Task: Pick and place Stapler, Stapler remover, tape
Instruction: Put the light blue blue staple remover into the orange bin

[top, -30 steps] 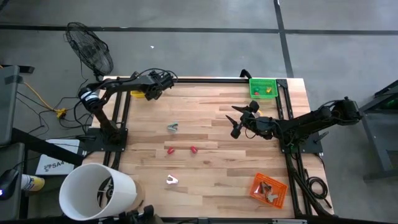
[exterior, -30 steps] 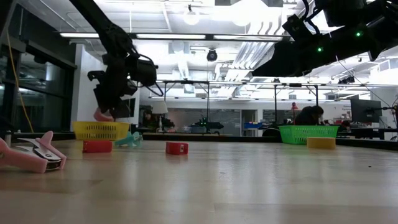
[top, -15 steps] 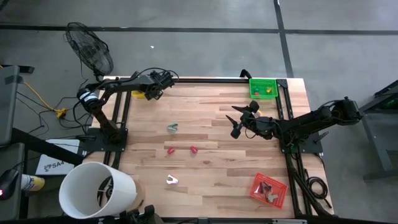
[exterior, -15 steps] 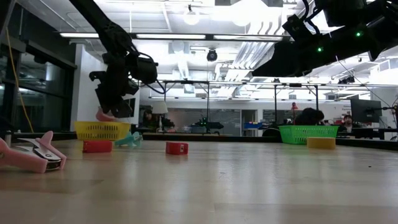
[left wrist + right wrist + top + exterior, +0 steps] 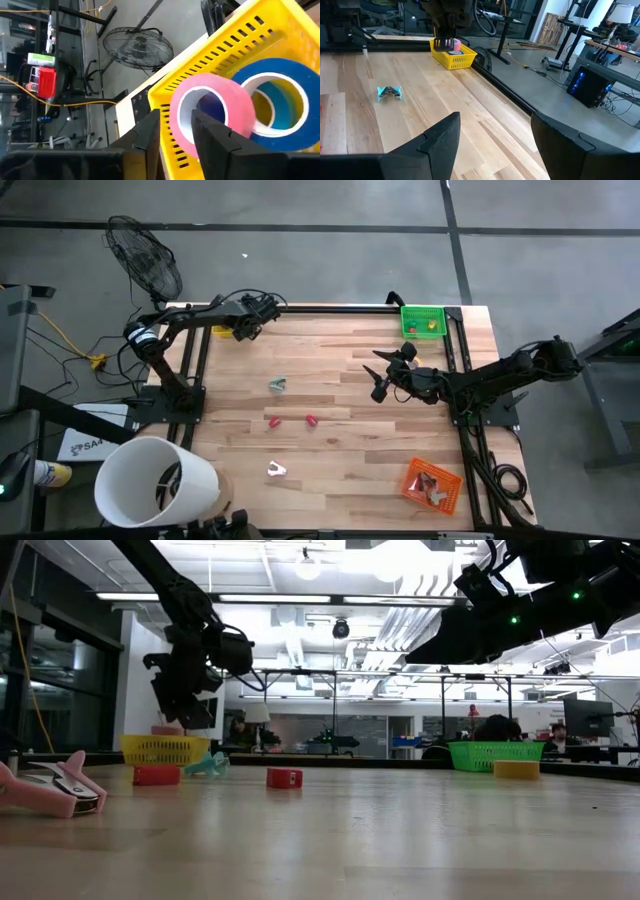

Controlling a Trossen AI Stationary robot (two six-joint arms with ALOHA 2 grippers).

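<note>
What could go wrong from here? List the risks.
1. The pink tape sits in the yellow basket leaning on the blue tape, with the left gripper close at its edge; pulling away carelessly could drag it back out.
2. The left gripper hangs just over the basket's rim, so a low retreat could snag and shift the basket.
3. The right gripper waits open above mid-table, possibly crossing the left arm's next path.

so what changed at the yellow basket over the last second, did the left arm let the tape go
Yes, it looks so. The pink tape roll hung below the left gripper a second ago; now it has dropped into the yellow basket, resting against a blue tape roll, with the fingers parted around its rim. The right gripper, the staple removers and the red items on the table stayed put.
</note>
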